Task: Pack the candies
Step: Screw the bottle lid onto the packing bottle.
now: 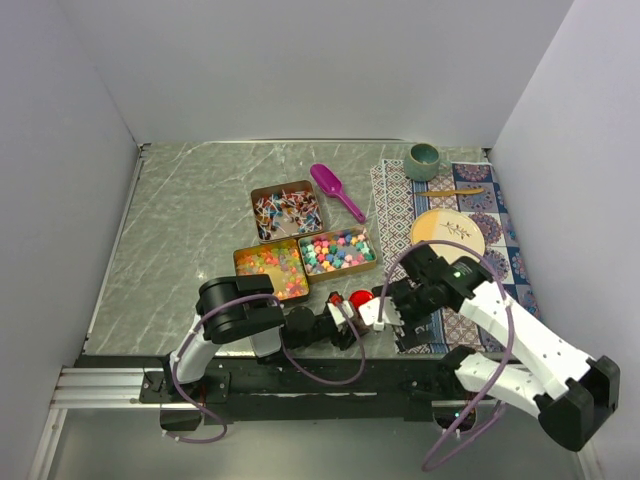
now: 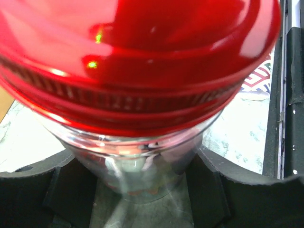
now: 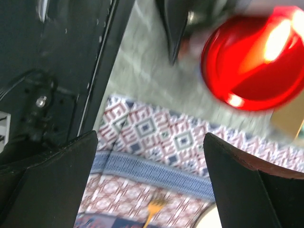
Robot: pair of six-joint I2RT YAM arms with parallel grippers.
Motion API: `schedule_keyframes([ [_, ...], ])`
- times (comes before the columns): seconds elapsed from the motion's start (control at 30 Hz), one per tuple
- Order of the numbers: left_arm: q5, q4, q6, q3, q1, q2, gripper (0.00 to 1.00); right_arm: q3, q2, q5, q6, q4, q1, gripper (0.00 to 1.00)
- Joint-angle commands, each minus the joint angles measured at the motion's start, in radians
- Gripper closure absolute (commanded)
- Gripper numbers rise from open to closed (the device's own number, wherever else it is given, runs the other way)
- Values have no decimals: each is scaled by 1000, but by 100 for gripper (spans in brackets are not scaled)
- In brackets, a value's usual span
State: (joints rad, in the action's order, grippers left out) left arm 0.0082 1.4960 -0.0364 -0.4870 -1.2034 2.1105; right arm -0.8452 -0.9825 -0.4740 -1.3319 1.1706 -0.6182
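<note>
Filling three tins [image 1: 253, 212], candies [image 1: 338, 250]; jar [image 2: 137, 166] red-lidded

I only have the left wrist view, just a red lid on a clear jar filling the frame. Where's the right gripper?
Observer: The right gripper is open over the patterned placemat, short of the red lid, with nothing between its fingers.
Operator: Where are the candies?
Observer: The candies sit in three brown trays on the table, beyond the clear jar.
Operator: And the scoop?
Observer: The purple scoop lies on the table right of the far tray, with nothing holding it.
</note>
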Motion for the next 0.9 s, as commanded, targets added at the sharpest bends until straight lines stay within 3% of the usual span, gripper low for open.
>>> schedule_keyframes([
  [0.0,53,-2,-5,37,-1,59,99,0,61,66,31,9,38,0],
  [0.27,88,-26,4,36,-2,46,99,-142,-134,23,65,-144,86,1],
  [0.47,101,-33,13,31,-4,52,99,-265,-195,-92,-35,-78,75,0],
  [0.6,104,-40,16,31,-4,49,99,-305,-223,-129,-46,-32,74,6],
  [0.63,105,-40,18,30,-5,49,99,-324,-220,-133,-30,-43,74,11],
  [0.73,110,-40,12,28,-5,51,99,-368,-225,-172,60,-86,74,48],
  [0.77,110,-40,12,28,-5,54,99,-380,-240,-187,71,-81,69,70],
  [0.87,102,-46,9,27,-4,54,99,-390,-271,-212,99,-62,37,97],
])
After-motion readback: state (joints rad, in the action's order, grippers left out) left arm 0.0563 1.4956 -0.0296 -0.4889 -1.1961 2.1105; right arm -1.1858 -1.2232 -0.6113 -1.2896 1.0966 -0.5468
